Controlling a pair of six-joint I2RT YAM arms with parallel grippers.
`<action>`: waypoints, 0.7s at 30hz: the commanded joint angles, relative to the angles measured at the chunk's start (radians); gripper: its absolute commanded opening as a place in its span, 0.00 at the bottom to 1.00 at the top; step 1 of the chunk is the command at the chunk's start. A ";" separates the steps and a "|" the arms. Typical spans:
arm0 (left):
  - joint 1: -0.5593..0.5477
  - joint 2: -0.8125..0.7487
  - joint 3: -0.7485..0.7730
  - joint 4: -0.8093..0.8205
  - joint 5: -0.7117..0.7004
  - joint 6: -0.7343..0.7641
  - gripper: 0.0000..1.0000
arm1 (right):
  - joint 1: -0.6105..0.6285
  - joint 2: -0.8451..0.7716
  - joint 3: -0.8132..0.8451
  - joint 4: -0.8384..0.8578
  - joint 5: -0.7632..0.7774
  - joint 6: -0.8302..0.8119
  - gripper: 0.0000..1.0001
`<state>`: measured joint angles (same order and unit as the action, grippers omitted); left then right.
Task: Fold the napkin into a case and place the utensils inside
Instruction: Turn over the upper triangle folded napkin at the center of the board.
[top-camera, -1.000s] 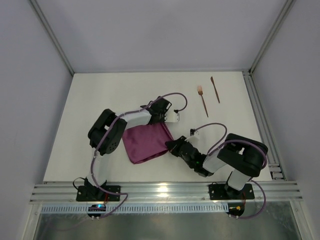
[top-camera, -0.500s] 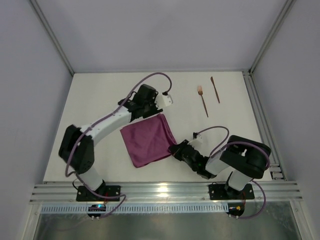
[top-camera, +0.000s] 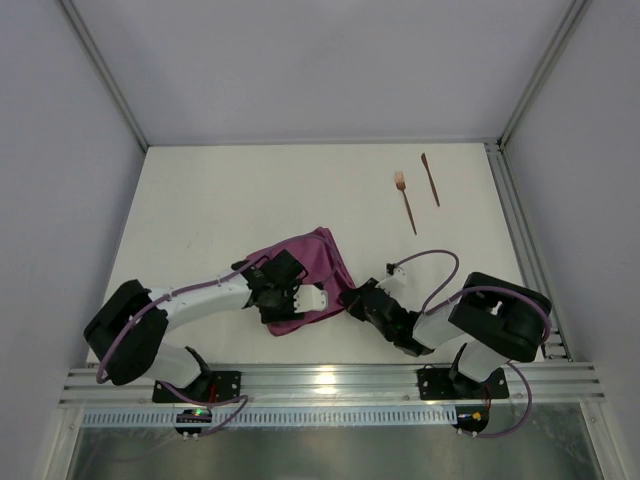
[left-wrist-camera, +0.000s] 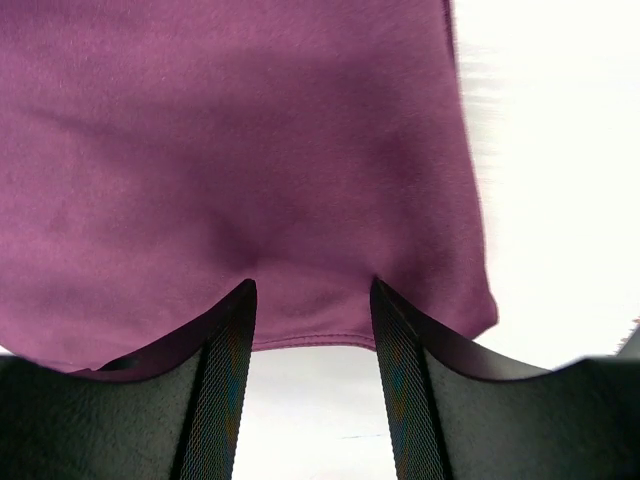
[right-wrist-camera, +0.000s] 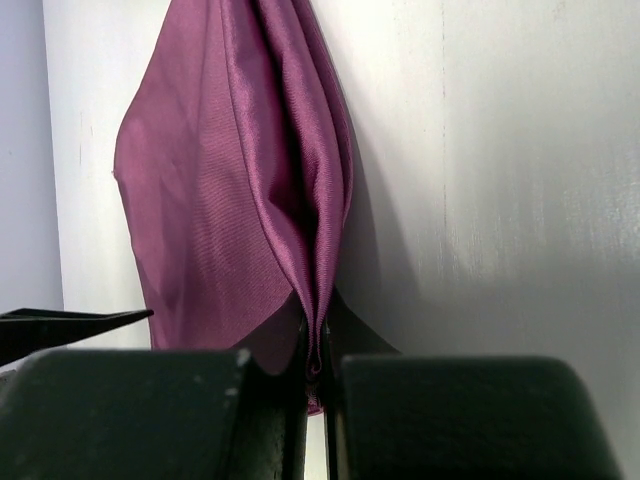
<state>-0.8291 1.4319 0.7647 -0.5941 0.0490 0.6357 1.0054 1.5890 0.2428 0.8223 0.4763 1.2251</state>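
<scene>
Just ahead of the left gripper (left-wrist-camera: 312, 288), the napkin (left-wrist-camera: 250, 150) lay spread flat, its hem running crosswise between the parted jaws, which clamped nothing. Off to the right, the right gripper (right-wrist-camera: 318, 335) was closed on the cloth's side edge, bunching it into a ridge. Well beyond both, the fork (top-camera: 405, 200) and knife (top-camera: 430, 180) lay pointing away, nearer the right arm. The next fold probably turned on the left jaws taking that hem.
</scene>
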 joint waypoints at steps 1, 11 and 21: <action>-0.018 -0.071 -0.007 0.027 0.097 0.007 0.52 | -0.007 -0.026 0.012 -0.048 0.016 -0.007 0.04; -0.099 -0.128 -0.085 0.069 0.077 -0.005 0.53 | -0.010 -0.035 0.018 -0.078 0.010 -0.013 0.04; -0.165 -0.018 -0.146 0.152 -0.040 0.022 0.41 | -0.011 -0.084 0.018 -0.161 0.013 -0.001 0.20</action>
<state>-0.9810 1.3750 0.6788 -0.5007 0.0528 0.6369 0.9981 1.5436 0.2523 0.7437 0.4679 1.2266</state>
